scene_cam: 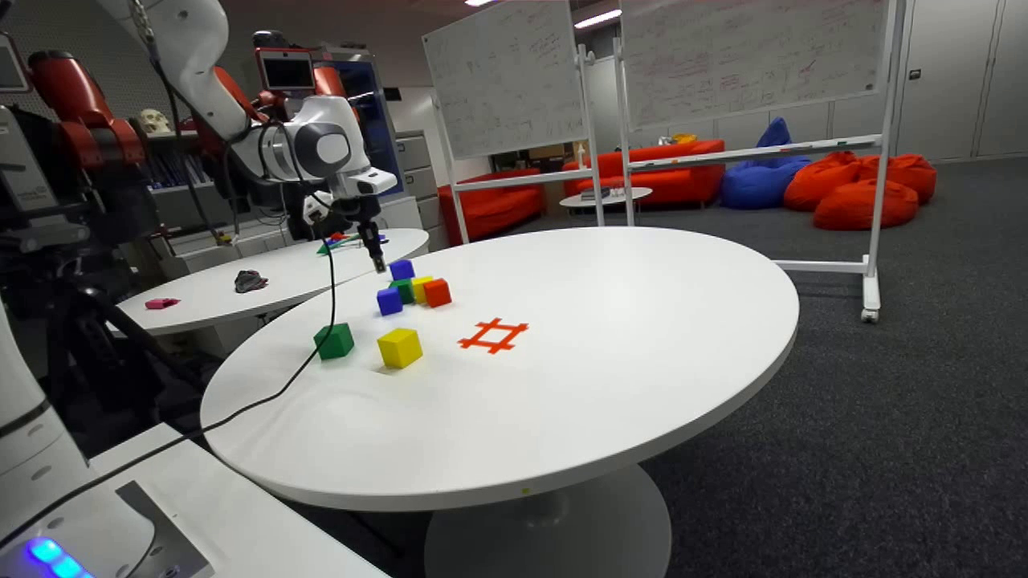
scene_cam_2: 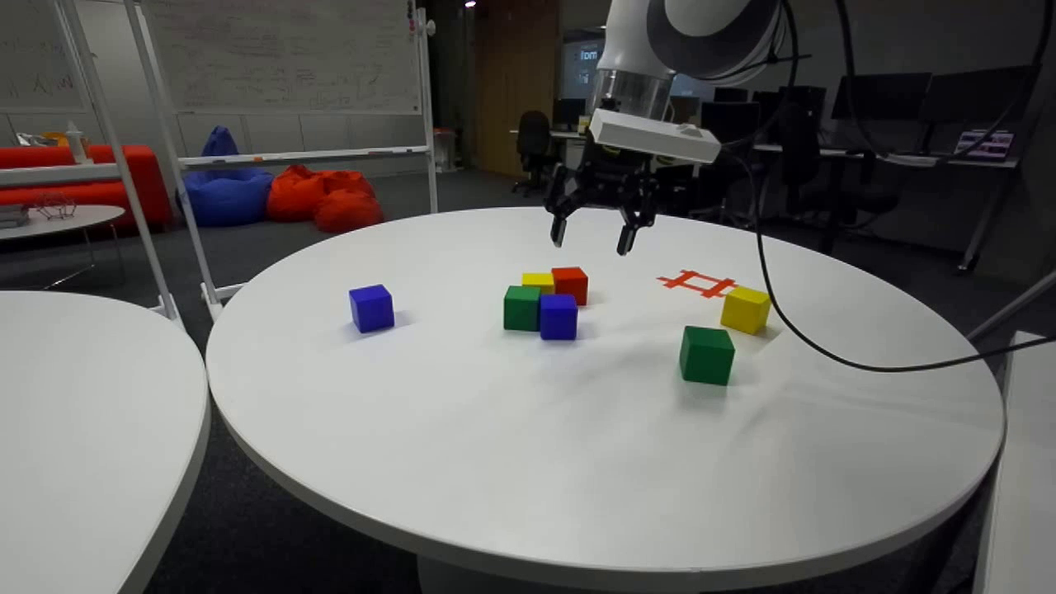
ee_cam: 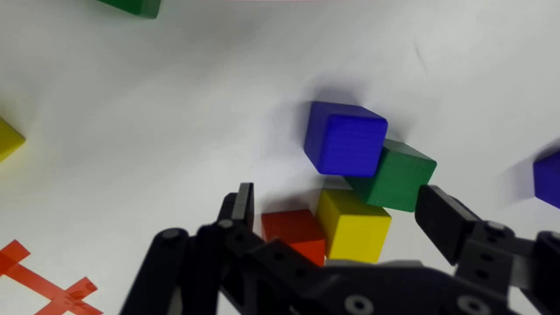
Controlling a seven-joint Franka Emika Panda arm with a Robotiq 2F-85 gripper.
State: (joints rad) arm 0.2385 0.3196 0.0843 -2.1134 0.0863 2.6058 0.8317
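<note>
Cube cluster (scene_cam_2: 546, 304): green cube (scene_cam_2: 522, 309), yellow cube (scene_cam_2: 538, 281), blue cube (scene_cam_2: 558, 318), red cube (scene_cam_2: 571, 286); lies below and slightly left of the hand (scene_cam_2: 591, 245) in an exterior view
Long axis: none; cube faces look equal
Hand: spread, gripping nothing; single arm (scene_cam_2: 643, 49)
Worktop (scene_cam_2: 462, 462): white, round; loose blue cube (scene_cam_2: 371, 308) toward left edge, then tape outline (scene_cam_2: 713, 291), loose green cube (scene_cam_2: 706, 355) and loose yellow cube (scene_cam_2: 745, 310) toward right edge
Room: whiteboard (scene_cam_2: 289, 58) behind left edge, monitors (scene_cam_2: 883, 99) behind right edge
</note>
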